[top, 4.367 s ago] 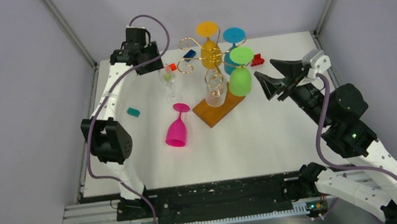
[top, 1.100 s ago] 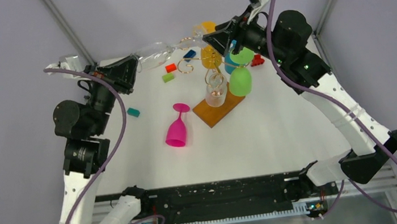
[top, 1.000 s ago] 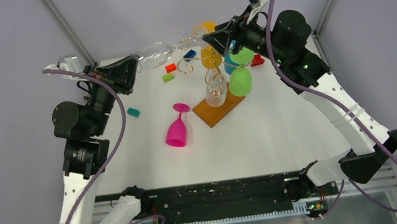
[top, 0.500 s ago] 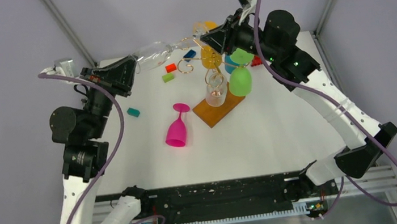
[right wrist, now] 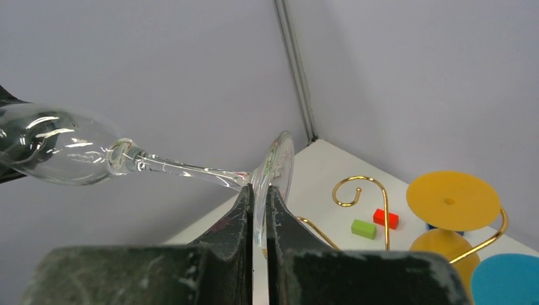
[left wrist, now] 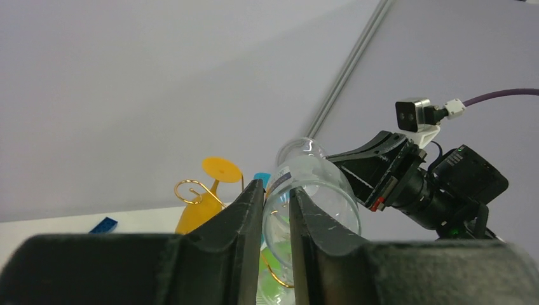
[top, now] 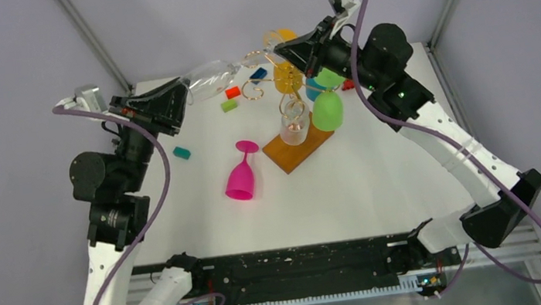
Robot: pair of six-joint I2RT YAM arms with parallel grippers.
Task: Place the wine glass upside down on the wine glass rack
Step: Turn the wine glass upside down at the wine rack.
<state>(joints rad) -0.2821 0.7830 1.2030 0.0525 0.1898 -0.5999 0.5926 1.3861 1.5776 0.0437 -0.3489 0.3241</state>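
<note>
A clear wine glass (top: 210,77) hangs sideways in the air over the back of the table, with its bowl to the left and its foot to the right. My left gripper (top: 181,95) is letting go of the rim of the bowl (left wrist: 316,190), one finger inside and one outside. My right gripper (right wrist: 259,190) is shut on the edge of the glass's round foot (right wrist: 278,159). The wine glass rack (top: 273,84), gold wire with curled arms on an orange-brown wooden base (top: 312,147), stands just below and right of the glass.
Yellow (top: 288,76), green (top: 327,110), blue (top: 314,91) and clear (top: 294,128) glasses hang upside down on the rack. A pink glass (top: 241,178) lies on the table in front. Small red (top: 233,92), green (top: 228,105), teal (top: 182,153) and blue (top: 258,75) blocks are scattered around.
The right gripper's fingers have closed on the glass's foot within the last second. Both arms have moved a lot over the last few seconds. Some seconds earlier the glass stood upright on the table.
</note>
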